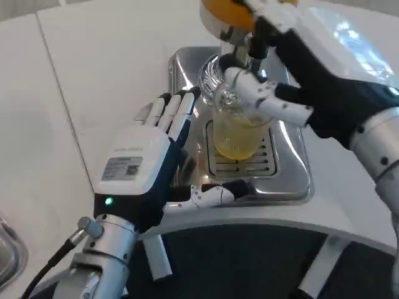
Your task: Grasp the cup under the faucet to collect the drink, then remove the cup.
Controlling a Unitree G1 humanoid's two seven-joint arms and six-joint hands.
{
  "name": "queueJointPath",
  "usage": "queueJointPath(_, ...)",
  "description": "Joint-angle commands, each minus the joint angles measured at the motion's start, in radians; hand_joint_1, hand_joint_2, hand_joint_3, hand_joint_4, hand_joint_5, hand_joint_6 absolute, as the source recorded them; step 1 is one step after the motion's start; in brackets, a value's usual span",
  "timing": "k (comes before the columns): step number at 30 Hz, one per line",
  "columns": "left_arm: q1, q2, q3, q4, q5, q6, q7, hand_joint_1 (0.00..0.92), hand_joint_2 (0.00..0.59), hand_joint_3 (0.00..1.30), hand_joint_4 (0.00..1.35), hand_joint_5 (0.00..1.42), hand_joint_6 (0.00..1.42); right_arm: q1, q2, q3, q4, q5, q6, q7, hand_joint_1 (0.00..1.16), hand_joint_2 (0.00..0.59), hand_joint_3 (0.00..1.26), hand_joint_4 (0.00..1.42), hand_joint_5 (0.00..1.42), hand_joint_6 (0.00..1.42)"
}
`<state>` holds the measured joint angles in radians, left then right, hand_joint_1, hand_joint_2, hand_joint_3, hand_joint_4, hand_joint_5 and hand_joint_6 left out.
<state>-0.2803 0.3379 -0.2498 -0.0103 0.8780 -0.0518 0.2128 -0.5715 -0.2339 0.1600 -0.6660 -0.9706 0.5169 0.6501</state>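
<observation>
Now, cup: clear plastic, yellow drink inside (on slotted steel tray).
Right hand: at the tap above the cup.
Left hand: flat, fingers apart, holding nothing.

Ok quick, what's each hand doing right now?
Left hand: open, fingers beside the cup, not gripping it.
Right hand: fingers on the faucet lever; grip unclear.

The only writing sits on the white back of the left hand: a small pale rectangular sticker label with a dark line of print along its top edge and a small black square code beneath. The letters are too small and blurred to read. No other text or numbers are legible.
</observation>
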Motion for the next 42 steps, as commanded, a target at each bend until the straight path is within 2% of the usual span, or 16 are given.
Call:
queueJointPath(1, -0.004, 0.001, -0.009, 0.017, 0.0, -0.008, 0.021, 0.0, 0.004, 0.0, 0.0, 0.0, 0.06, 0.062, 0.062, -0.052, -0.034, 0.034, 0.073, -0.044, 0.16, 0.469, 0.0, 0.0, 0.0, 0.02)
queueJointPath(5, -0.008, -0.007, -0.004, 0.03, -0.015, -0.015, 0.046, 0.002, 0.008, 0.0, 0.0, 0.02, 0.07, 0.078, 0.071, -0.078, -0.079, 0.036, 0.101, -0.054, 0.16, 0.467, 0.0, 0.0, 0.0, 0.02)
queueJointPath(8, -0.021, -0.012, -0.002, 0.049, -0.034, -0.015, 0.05, 0.007, 0.008, 0.0, 0.0, 0.02, 0.07, 0.099, 0.056, -0.103, -0.133, 0.037, 0.124, -0.032, 0.18, 0.459, 0.0, 0.0, 0.0, 0.02)
queueJointPath(12, -0.039, -0.016, -0.005, 0.071, -0.058, -0.026, 0.058, 0.029, 0.014, 0.0, 0.0, 0.04, 0.08, 0.15, 0.024, -0.147, -0.213, 0.06, 0.123, -0.007, 0.19, 0.464, 0.0, 0.0, 0.0, 0.03)
queueJointPath(15, -0.046, -0.027, -0.008, 0.083, -0.071, -0.033, 0.072, 0.045, 0.015, 0.0, 0.0, 0.06, 0.1, 0.185, -0.002, -0.174, -0.256, 0.083, 0.11, 0.006, 0.25, 0.46, 0.0, 0.0, 0.0, 0.03)
queueJointPath(21, -0.06, -0.037, -0.02, 0.107, -0.088, -0.044, 0.081, 0.072, 0.014, 0.0, 0.0, 0.06, 0.1, 0.331, -0.075, -0.234, -0.353, 0.147, 0.014, -0.004, 0.28, 0.453, 0.0, 0.0, 0.0, 0.03)
queueJointPath(25, -0.068, -0.045, -0.021, 0.121, -0.098, -0.053, 0.079, 0.087, 0.014, 0.0, 0.0, 0.07, 0.11, 0.479, -0.103, -0.279, -0.381, 0.177, -0.127, -0.043, 0.29, 0.453, 0.0, 0.0, 0.0, 0.04)
queueJointPath(30, -0.073, -0.063, -0.017, 0.131, -0.123, -0.076, 0.087, 0.119, 0.021, 0.0, 0.0, 0.1, 0.13, 0.696, -0.098, -0.339, -0.381, 0.219, -0.373, -0.126, 0.32, 0.456, 0.0, 0.0, 0.0, 0.05)
queueJointPath(33, -0.084, -0.075, -0.009, 0.154, -0.163, -0.089, 0.081, 0.171, 0.029, 0.0, 0.0, 0.12, 0.15, 0.804, -0.083, -0.375, -0.381, 0.254, -0.483, -0.174, 0.34, 0.447, 0.0, 0.0, 0.0, 0.05)
queueJointPath(36, -0.099, -0.081, -0.006, 0.184, -0.197, -0.123, 0.086, 0.23, 0.04, 0.0, 0.0, 0.14, 0.17, 0.909, -0.084, -0.418, -0.377, 0.287, -0.557, -0.212, 0.35, 0.445, 0.0, 0.0, 0.0, 0.05)
queueJointPath(39, -0.111, -0.084, -0.012, 0.203, -0.2, -0.139, 0.094, 0.241, 0.04, 0.0, 0.0, 0.15, 0.18, 0.996, -0.094, -0.47, -0.351, 0.319, -0.618, -0.24, 0.35, 0.446, 0.0, 0.0, 0.0, 0.05)
queueJointPath(42, -0.13, -0.093, -0.02, 0.235, -0.201, -0.154, 0.101, 0.279, 0.037, 0.0, 0.0, 0.17, 0.18, 1.085, -0.093, -0.539, -0.337, 0.363, -0.686, -0.268, 0.35, 0.44, 0.0, 0.0, 0.0, 0.05)
